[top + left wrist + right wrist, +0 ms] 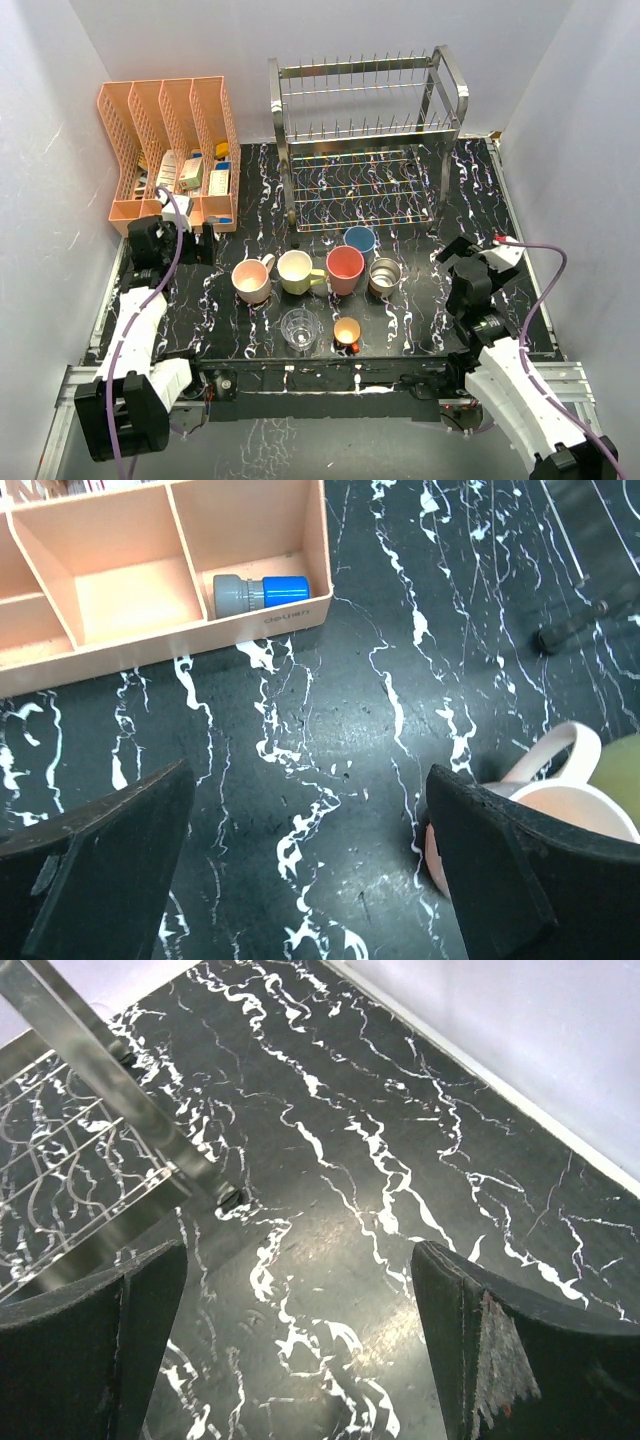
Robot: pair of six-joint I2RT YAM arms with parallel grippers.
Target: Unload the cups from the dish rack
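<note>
We see the dish rack (pixel 360 66) empty and all 7 cups (pixel 345 268) standing on the tabletop (pixel 430 310) before it, so unloading looks done. Left gripper (pixel 310 870) and right gripper (pixel 300 1340): fingers (pixel 110 850) spread, holding nothing.

Robotics lab test booth, set out with household props.

Plain white walls (pixel 300 30) box in a black, white-veined table top (pixel 420 320) on three sides (a marble-look sheet). Bare metal rails (pixel 75 385) run along its near edge. Two white-and-black robot arms are mounted there, the left arm (pixel 140 330) and the right arm (pixel 510 370), each trailing a purple cable (pixel 545 270). A chrome dish rack (pixel 365 95), loose cups (pixel 344 267) and a peach file organizer (pixel 170 150) stand on the table.
</note>
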